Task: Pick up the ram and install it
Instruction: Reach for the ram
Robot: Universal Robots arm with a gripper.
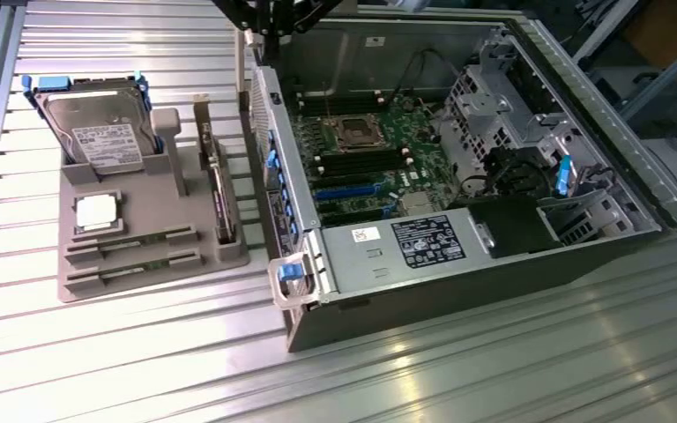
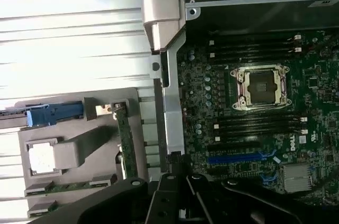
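Ribbed metal table (image 1: 103, 370) carries a grey tray (image 1: 156, 207) whose slots keep the ram (image 1: 127, 246) standing on edge and reachable beside the open computer case (image 1: 492, 256), above whose tray-side wall the gripper (image 2: 177, 170) hangs, jaws pressed together on nothing.

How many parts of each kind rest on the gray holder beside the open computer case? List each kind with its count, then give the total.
Hard drive: 1
CPU chip: 1
Ram sticks: 2
Expansion card: 1
Total: 5
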